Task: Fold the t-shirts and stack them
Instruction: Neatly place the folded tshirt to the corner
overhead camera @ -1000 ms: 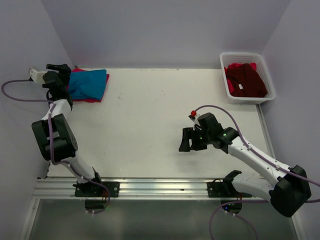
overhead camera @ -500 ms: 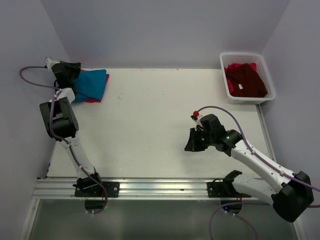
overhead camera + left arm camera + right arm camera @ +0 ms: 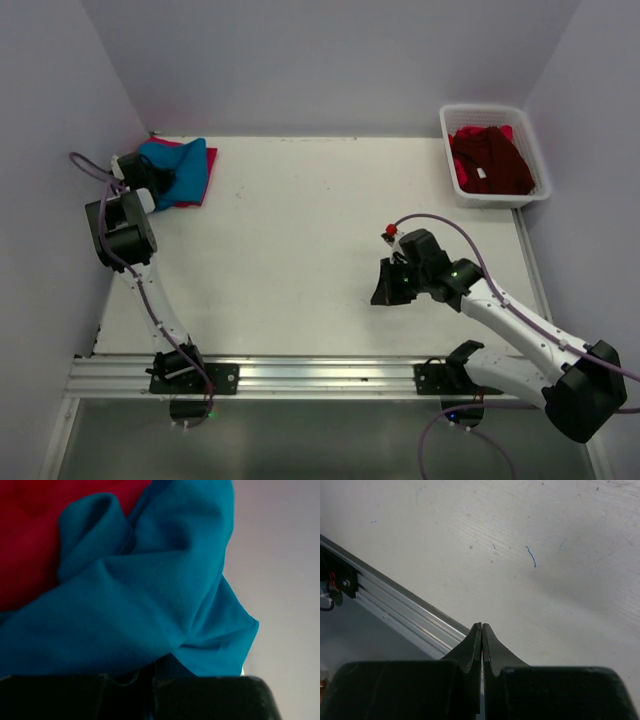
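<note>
Looking at the far-left corner of the tabletop (image 3: pixel 300 230), you find the left end effector (image 3: pixel 152 178) closed on the edge of the teal t-shirt (image 3: pixel 186 168), which extends to its right over the red t-shirt (image 3: pixel 209 157). The right end effector (image 3: pixel 386 287), closed and empty, is well apart.

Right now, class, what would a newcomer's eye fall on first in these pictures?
The bright teal shirt on a red shirt in the far left corner, with the left gripper pinching its edge. Then the white basket at the far right, holding a maroon shirt. The right gripper hangs shut over the table.
</note>
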Robot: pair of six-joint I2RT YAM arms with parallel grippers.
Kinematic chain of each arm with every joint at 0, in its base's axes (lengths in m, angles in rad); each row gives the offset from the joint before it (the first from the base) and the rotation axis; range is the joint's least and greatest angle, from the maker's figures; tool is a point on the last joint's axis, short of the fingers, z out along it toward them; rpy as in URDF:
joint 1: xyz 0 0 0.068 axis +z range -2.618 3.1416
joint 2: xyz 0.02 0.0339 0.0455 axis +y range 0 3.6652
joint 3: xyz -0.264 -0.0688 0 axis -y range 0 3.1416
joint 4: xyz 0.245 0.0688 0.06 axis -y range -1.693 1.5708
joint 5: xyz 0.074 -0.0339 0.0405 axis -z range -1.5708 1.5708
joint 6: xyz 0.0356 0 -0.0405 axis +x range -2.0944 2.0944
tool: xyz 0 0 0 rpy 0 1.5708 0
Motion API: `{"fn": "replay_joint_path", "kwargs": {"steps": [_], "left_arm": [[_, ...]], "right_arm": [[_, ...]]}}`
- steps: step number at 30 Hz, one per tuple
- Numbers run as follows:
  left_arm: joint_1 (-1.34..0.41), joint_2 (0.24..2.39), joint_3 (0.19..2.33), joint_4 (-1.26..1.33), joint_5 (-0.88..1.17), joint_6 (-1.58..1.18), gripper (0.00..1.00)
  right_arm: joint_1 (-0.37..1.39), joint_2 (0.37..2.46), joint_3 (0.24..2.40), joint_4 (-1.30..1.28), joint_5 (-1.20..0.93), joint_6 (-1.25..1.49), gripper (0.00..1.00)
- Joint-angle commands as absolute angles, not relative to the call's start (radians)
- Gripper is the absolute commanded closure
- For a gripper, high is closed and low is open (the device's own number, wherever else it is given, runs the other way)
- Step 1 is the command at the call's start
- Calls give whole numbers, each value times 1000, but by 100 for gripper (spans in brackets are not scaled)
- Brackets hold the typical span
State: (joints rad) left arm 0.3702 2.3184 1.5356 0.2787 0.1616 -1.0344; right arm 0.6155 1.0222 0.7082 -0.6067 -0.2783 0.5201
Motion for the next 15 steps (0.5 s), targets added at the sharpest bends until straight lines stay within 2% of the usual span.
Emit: {"fn": "replay_joint_path", "kwargs": {"steps": [1, 8, 15], "left_arm": [[408, 2345, 1470, 146, 113, -1072, 100], [410, 2345, 1468, 155, 156, -1092, 100], [411, 2209, 1413, 563, 323, -1101, 100]], "right_arm": [[620, 1017, 746, -600, -281, 531, 100], [620, 977, 742, -620, -272, 534, 100], [621, 942, 726, -617, -275, 534, 100]]}}
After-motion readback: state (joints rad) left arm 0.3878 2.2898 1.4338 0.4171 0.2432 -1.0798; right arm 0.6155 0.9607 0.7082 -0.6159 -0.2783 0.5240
